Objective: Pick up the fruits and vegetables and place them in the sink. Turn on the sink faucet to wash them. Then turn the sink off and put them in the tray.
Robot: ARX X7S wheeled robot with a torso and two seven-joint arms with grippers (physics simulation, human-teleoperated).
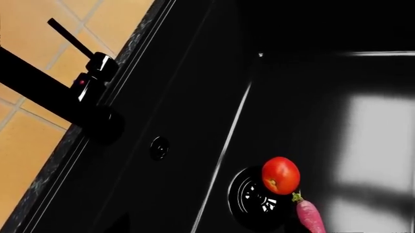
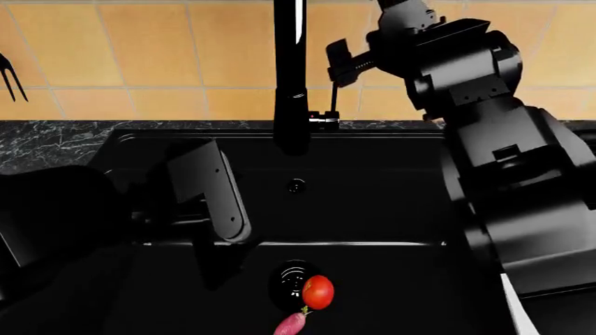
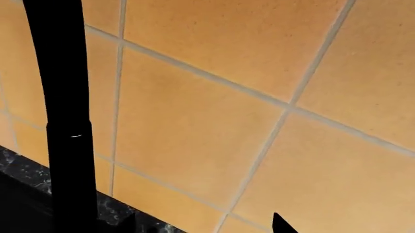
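The red tomato [image 2: 317, 292] [image 1: 281, 175] and the pink radish [image 2: 290, 324] [image 1: 310, 216] lie in the black sink [image 2: 382, 209] [image 1: 194, 97], beside the round drain [image 1: 250, 196]. The tall black sink faucet [image 2: 290, 77] [image 3: 65, 121] [image 1: 39, 85] stands at the back rim, its thin lever [image 2: 323, 120] [image 1: 70, 37] at the base. My right gripper [image 2: 340, 64] [image 3: 204, 228] is open, just right of the spout and above the lever, facing the tiles. My left gripper [image 2: 209, 188] hovers over the sink's left part; its jaws are not clear. The tray is out of view.
An orange tiled wall [image 2: 139, 56] rises behind a grey marbled counter strip [image 2: 56, 143]. A dark fork-like utensil [image 2: 11, 77] hangs at the far left. My bulky right arm [image 2: 503, 167] covers the sink's right side. A pale sliver [image 2: 515, 313] shows beneath it.
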